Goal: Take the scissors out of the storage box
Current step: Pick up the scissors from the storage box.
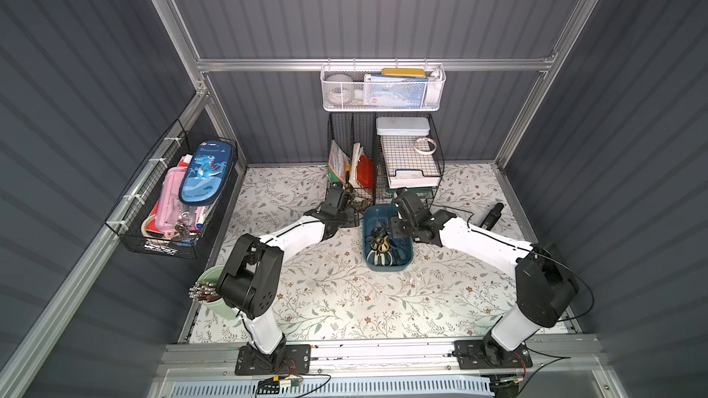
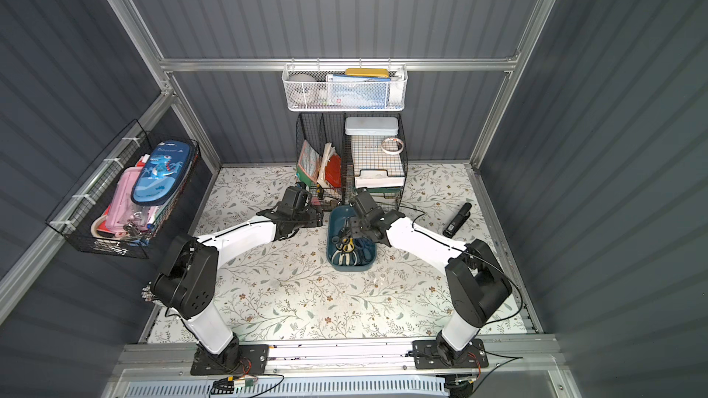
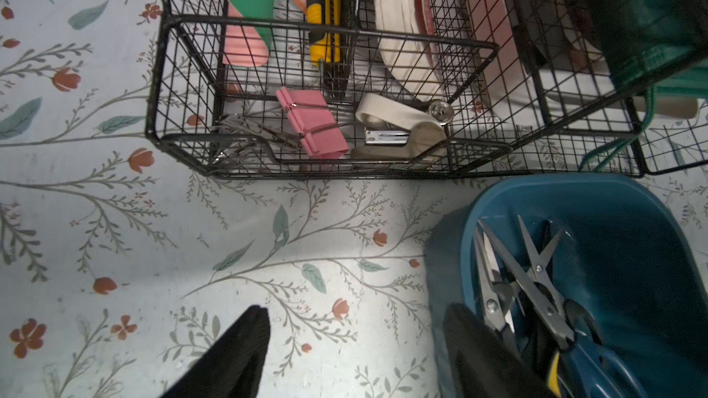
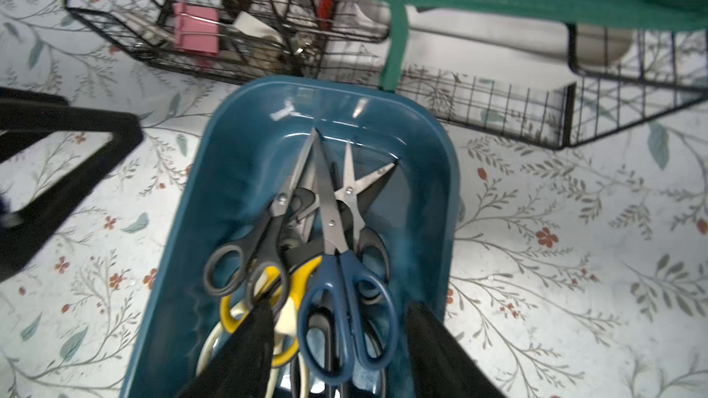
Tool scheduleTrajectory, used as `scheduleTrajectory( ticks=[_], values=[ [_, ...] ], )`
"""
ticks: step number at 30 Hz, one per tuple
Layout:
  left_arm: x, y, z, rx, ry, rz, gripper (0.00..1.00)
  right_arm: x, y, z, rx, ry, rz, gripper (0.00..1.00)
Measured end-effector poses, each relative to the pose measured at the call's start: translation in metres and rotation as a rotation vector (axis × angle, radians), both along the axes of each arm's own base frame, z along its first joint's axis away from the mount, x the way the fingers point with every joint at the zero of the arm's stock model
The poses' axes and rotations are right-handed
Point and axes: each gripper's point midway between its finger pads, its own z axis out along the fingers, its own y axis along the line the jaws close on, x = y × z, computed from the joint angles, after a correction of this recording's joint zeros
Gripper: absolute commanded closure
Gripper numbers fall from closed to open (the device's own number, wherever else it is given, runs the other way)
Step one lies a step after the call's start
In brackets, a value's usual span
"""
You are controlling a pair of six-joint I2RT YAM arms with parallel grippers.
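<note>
All the scissors were found piled in the storage box, which was parked mid-worktop, right up against the black wire baskets. The blades were pointed at the baskets and the handles back toward the arms. No pair was spotted out on the worktop.

The right gripper was hung low over the handle end. Its jaws were apart with nothing gripped, and the loops of the blue-handled pair were framed between them. The left gripper was set just outside the box's side wall with its jaws wide open. Both fingers were outside over the worktop, and nothing was pinched.

So the step was read as: box steadied by the left, blue pair grabbed by the right. Probably best if the wall got clamped first, otherwise a light tub like that was likely to be dragged along.

The blue pair looked like the right pick, since it was laid on top. One finger was parked over the yellow-and-black-handled pair though, so a small shift toward the blue loops was called for, or two pairs could've been snagged.

A squeeze across both loops, then a straight-up lift before any sideways move, was judged safest. The blades were crossed with the others and could easily have been caught.
</note>
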Motion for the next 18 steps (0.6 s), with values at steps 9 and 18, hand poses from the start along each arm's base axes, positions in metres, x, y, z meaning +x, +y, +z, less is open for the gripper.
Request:
scheduleTrajectory(
  ticks=[9, 18],
  values=[
    [-0.008, -0.001, -0.007, -0.023, 0.055, 0.004, 0.23, -0.009, 0.010, -0.040, -0.083, 0.094, 0.048, 0.63],
    [-0.009, 0.000, -0.008, -0.041, 0.073, 0.005, 0.24, -0.019, 0.015, -0.065, -0.092, 0.174, 0.081, 0.71]
  ],
)
